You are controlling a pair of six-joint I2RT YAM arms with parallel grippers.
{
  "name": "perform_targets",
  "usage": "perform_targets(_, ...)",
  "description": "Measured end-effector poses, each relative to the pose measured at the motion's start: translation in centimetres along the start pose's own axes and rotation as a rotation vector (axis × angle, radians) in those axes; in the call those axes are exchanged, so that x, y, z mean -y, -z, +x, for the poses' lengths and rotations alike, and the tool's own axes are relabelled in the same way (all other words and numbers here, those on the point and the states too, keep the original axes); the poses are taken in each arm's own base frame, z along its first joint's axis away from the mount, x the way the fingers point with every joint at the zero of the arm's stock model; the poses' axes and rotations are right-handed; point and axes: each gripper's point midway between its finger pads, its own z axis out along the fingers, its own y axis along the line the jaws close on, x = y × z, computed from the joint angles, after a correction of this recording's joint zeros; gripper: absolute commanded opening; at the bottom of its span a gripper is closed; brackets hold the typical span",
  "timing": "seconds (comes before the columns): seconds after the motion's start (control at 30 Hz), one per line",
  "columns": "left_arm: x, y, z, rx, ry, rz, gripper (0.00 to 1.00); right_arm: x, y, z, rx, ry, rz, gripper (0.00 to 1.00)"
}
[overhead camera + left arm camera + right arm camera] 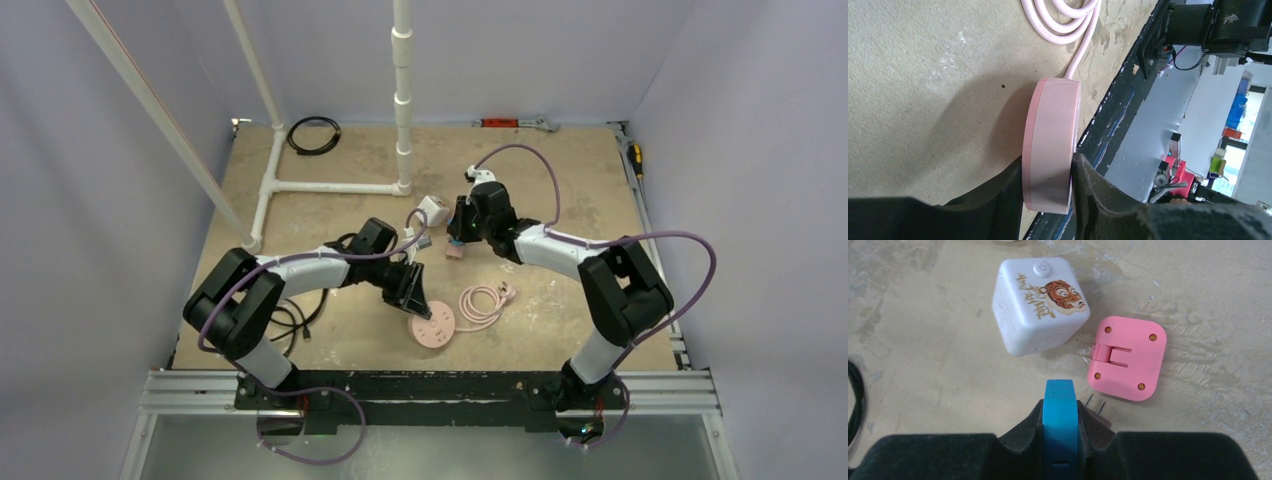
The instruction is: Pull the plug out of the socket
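The socket (pixel 1050 145) is clamped across its two flat faces by the left gripper (pixel 416 300), towards the near edge of the table (pixel 330 190). Its coiled pink cord (pixel 483 303) is seen lying just to its right. A blue plug (pixel 1060 415), two metal prongs bared, is pinched tight in the right gripper (pixel 1060 407) farther back, well apart from the socket. Below it on the table, a small square pink plug (pixel 1127 357) is seen just beside a white cube (pixel 1040 305) printed with a tiger.
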Motion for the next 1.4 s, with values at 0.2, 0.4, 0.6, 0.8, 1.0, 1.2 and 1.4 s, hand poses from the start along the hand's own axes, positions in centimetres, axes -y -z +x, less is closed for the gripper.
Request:
perform_targets(0.2, -0.5, 0.0, -0.2, 0.004, -0.012, -0.047, 0.58, 1.0, -1.7, 1.1, -0.045, -0.011, 0.018, 0.31)
perform_targets(0.4, -3.1, 0.4, 0.1, 0.01, -0.015, -0.192, 0.74, 1.0, -1.7, 1.1, -0.049, -0.014, 0.019, 0.58)
perform_targets(0.6, -3.7, 1.3, -0.6, 0.052, -0.054, -0.269, 0.82, 1.1, -1.7, 1.1, -0.047, -0.012, 0.023, 0.73)
perform_targets(0.8, -3.9, 3.4, -2.3, 0.149, -0.108, -0.37, 0.84, 1.4, -1.4, 0.4, -0.026, -0.01, 0.047, 0.8)
perform_targets(1.0, -3.0, 7.0, -5.1, 0.321, -0.181, -0.479, 0.88, 1.3, 1.3, -2.4, 0.07, -0.002, 0.069, 0.9)
perform_targets(1.2, -3.5, 13.1, -8.1, 0.552, -0.154, -0.618, 0.92, 2.0, 5.6, -5.1, 0.185, -0.002, 0.087, 0.98)
perform_targets(1.4, -4.5, 21.9, -10.0, 0.837, -0.069, -0.756, 0.94, 5.6, 11.4, -7.4, 0.32, -0.056, 0.154, 0.99)
